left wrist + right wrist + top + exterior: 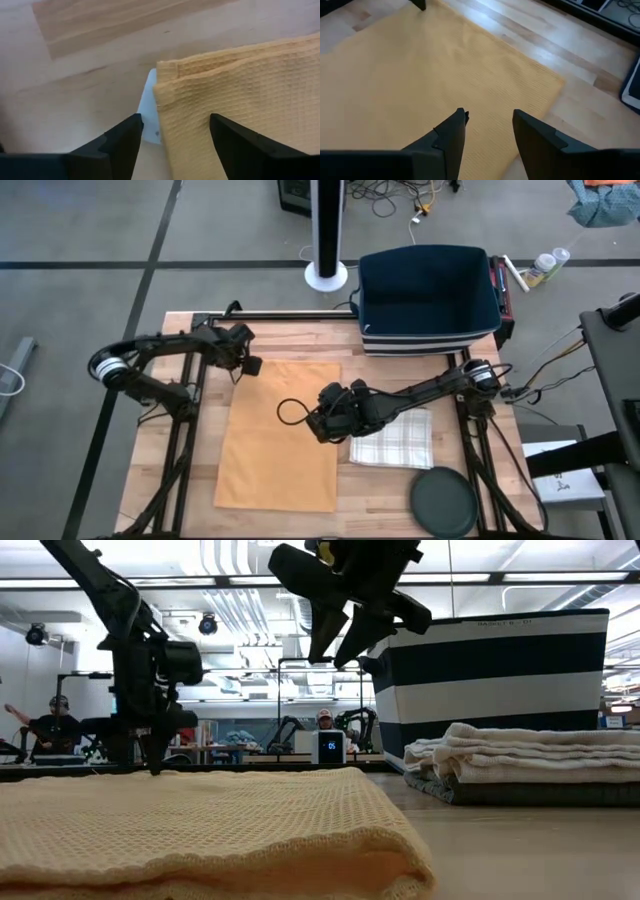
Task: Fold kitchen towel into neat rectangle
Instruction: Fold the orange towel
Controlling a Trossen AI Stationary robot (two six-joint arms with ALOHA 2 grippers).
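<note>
On the wooden tabletop (190,510) the yellow towel (280,435) lies flat between the two arms, already doubled, with a rounded fold along its near edge in the low view. Its long axis runs from the far side of the tabletop toward the near side, short edges far and near. The left claw (247,366) sits low at the towel's far left corner, fingers spread wide on either side of that corner and holding nothing; a white tag (148,107) peeks out beside the corner there. The right claw (325,423) hangs above the towel's right edge, partly spread and empty. I judge the step to be a regrasp for another fold: each claw would need to pinch a far corner, then carry it toward the near edge. A folded checked towel (393,438), a dark round plate (442,502) and a striped bin (428,300) stand on the right.
</note>
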